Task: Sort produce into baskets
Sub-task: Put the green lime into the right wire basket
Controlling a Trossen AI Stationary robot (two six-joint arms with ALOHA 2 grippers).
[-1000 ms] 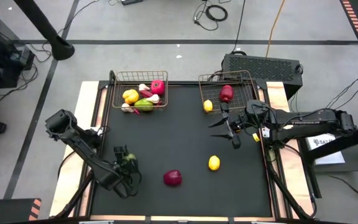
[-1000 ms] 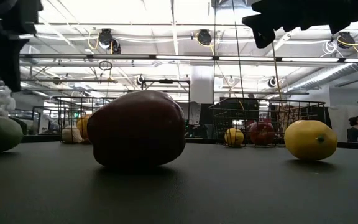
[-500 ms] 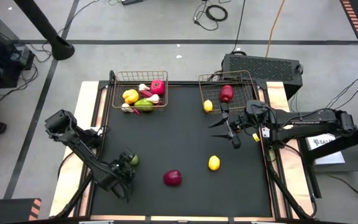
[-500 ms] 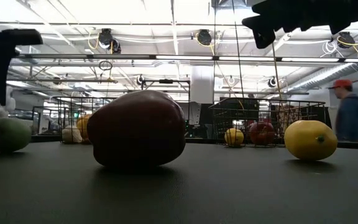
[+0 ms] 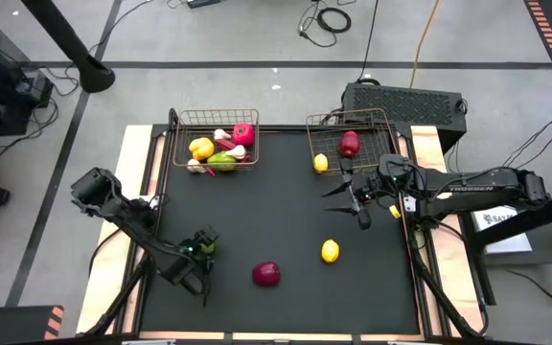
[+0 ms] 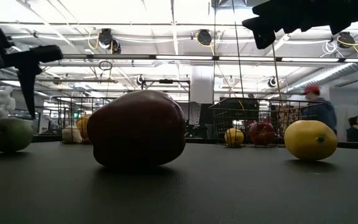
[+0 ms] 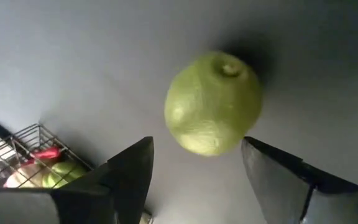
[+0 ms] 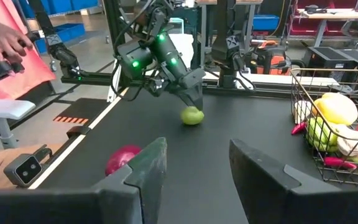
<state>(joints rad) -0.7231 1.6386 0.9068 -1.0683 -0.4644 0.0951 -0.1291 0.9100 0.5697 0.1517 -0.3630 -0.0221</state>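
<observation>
A green lime (image 5: 203, 249) rests on the black mat near the front left; it also shows in the left wrist view (image 7: 213, 102) and the low view (image 6: 9, 134). My left gripper (image 5: 202, 243) is open just above the lime, its fingers (image 7: 132, 165) on either side of it, touching nothing. My right gripper (image 5: 351, 203) is open and empty above the mat's right side. A dark red fruit (image 5: 266, 274) and a yellow lemon (image 5: 330, 251) lie on the mat. The left basket (image 5: 182, 123) holds several pieces. The right basket (image 5: 379, 123) holds a red apple (image 5: 350, 144) and a lemon (image 5: 321, 163).
Both baskets stand at the mat's far edge. A black box (image 5: 405, 101) sits behind the right basket. Wooden table borders (image 5: 137, 163) frame the mat. People move in the room beyond the table (image 6: 319, 109); a person's hand (image 8: 5, 40) shows at the left.
My left gripper has shifted a little toward the table's right edge above the lime, staying open. The lime has moved slightly toward the right on the mat. My right arm has kept still.
</observation>
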